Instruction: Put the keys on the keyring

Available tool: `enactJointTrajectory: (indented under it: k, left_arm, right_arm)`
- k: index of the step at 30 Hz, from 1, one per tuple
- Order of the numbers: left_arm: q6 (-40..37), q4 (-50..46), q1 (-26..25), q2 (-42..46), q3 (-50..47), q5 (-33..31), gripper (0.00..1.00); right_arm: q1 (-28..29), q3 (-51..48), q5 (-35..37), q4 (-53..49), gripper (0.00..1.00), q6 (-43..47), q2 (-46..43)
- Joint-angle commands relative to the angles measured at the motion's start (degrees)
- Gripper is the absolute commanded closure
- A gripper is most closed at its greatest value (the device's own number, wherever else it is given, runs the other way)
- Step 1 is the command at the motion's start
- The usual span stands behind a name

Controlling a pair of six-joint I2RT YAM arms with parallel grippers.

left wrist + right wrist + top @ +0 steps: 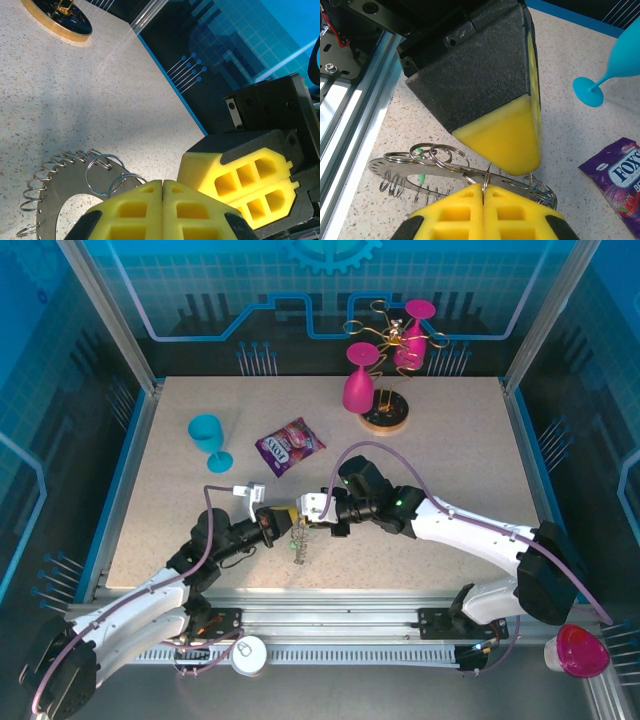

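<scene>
keyring (415, 169) half hidden; packet (619, 176) cropped

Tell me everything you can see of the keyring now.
The keyring is a flat, dark grey metal ring with an open centre, its rim fringed with thin shiny wire loops. It seems lifted off the table, near the front edge. The left gripper is shut on its rim; the right gripper pinches one loop.

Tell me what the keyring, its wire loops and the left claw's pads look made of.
The keyring looks like flat sheet metal, dull dark grey, with a thin hard edge. Its wire loops look like thin metal wire, likely steel: shiny, with bright glints. The left claw's pads are yellow and matte, moulded with square hollows; soft rubber or printed plastic, the look leaves it open.
</scene>
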State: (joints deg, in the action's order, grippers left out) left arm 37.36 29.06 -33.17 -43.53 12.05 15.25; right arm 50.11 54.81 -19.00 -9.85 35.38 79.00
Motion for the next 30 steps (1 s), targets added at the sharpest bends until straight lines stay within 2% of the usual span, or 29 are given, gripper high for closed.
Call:
enactJointTrajectory:
  k: [1, 5, 7, 10, 15, 17, 19, 22, 27, 30]
  left_arm:
    - [-1.8, 4.3, 0.2, -0.1, 0.2, -2.3, 1.00]
    - [-2.9, 6.9, 0.3, -0.2, -0.2, -3.9, 1.00]
    - [-4.0, 8.7, 0.3, -0.6, -0.1, -4.6, 1.00]
    - [-6.6, 10.9, 0.2, -1.7, 0.6, -4.4, 1.00]
    - [-12.6, 14.1, 0.3, -3.6, 1.6, -1.8, 1.00]
    - [-16.2, 14.3, 0.3, -4.3, 2.1, -0.4, 1.00]
    - [-19.5, 18.4, 0.2, -5.1, 1.1, -0.2, 1.00]
    - [-24.5, 22.4, 0.3, -6.3, 0.2, 0.1, 1.00]
    - [-29.4, 24.3, 0.3, -8.0, 0.6, 2.5, 1.00]
    - [-29.7, 25.6, 0.2, -8.9, 0.6, 4.2, 1.00]
  right_arm:
    - [0.4, 1.8, -4.7, -2.4, 0.84, -0.5, -0.2]
    - [0.4, 1.8, -5.8, -4.3, 0.66, -1.0, -0.6]
    - [0.2, 1.7, -6.6, -5.8, 0.61, -1.1, -1.2]
    - [-1.3, 1.0, -8.8, -7.2, 0.59, -2.6, -3.0]
    - [-8.4, -0.1, -12.0, -3.5, 0.61, -11.1, -6.6]
    - [-11.7, 0.9, -12.0, -2.1, 0.65, -16.8, -6.6]
    - [-15.0, 1.8, -13.7, -0.5, 0.71, -22.1, -5.8]
    - [-17.1, 3.3, -15.7, 1.2, 0.72, -27.6, -4.0]
    - [-17.3, 5.3, -22.1, 2.2, 0.70, -28.3, 0.1]
    - [-17.4, 4.5, -23.1, 5.2, 0.72, -26.4, 1.2]
